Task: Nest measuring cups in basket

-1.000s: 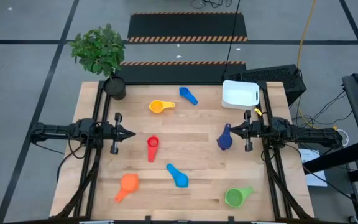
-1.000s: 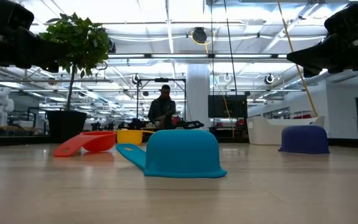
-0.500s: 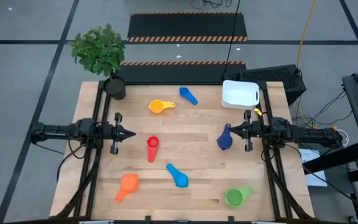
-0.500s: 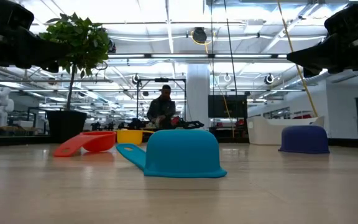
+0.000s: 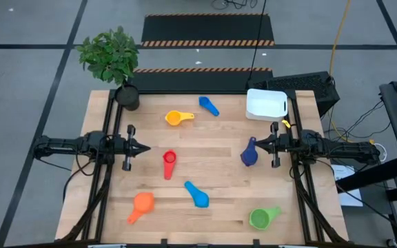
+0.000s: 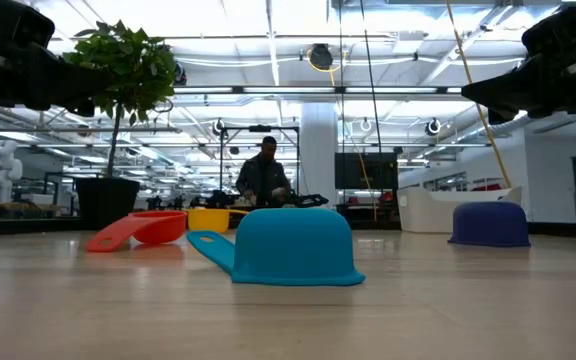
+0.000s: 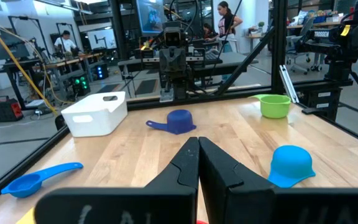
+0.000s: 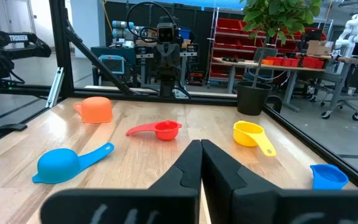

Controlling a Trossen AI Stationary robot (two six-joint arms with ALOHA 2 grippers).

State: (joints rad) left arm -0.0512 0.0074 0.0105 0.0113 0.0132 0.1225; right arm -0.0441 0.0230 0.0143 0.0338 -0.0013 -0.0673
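On the high view, the green cup [image 5: 260, 218] is lying nearest to the front edge of the counter [image 5: 219, 169], at about 5 o'clock from the counter's middle. The orange cup [image 5: 142, 204] is sitting mouth down at about 7 o'clock. The light blue cup [image 5: 197, 194] is resting between them, a little closer to the middle, also mouth down. In the low view this cup [image 6: 286, 247] is standing in front of everything else.

The red cup [image 5: 169, 163] is lying just left of the middle, with its handle pointing to 6 o'clock. The left hand [image 5: 145, 147] is hovering at 9 o'clock, near the red cup but apart from it. Its fingers are pressed together and are holding nothing, as the left wrist view [image 7: 197, 163] is showing. The right hand [image 5: 260, 145] is hovering at 3 o'clock, with fingers also closed and empty. The navy cup [image 5: 249, 153] is sitting mouth down just beside this hand, under its tip.

Farther back, the yellow cup [image 5: 177, 118] is lying at 11 o'clock and the mid blue cup [image 5: 208, 105] at 12 o'clock. The white basket [image 5: 265, 103] is standing at the far right corner, at 1 o'clock, and no cup is showing in it. I can find seven cups. A plant pot [image 5: 127, 96] is standing at the far left corner. In the low view a person [image 6: 263, 178] is standing in the room behind the counter.
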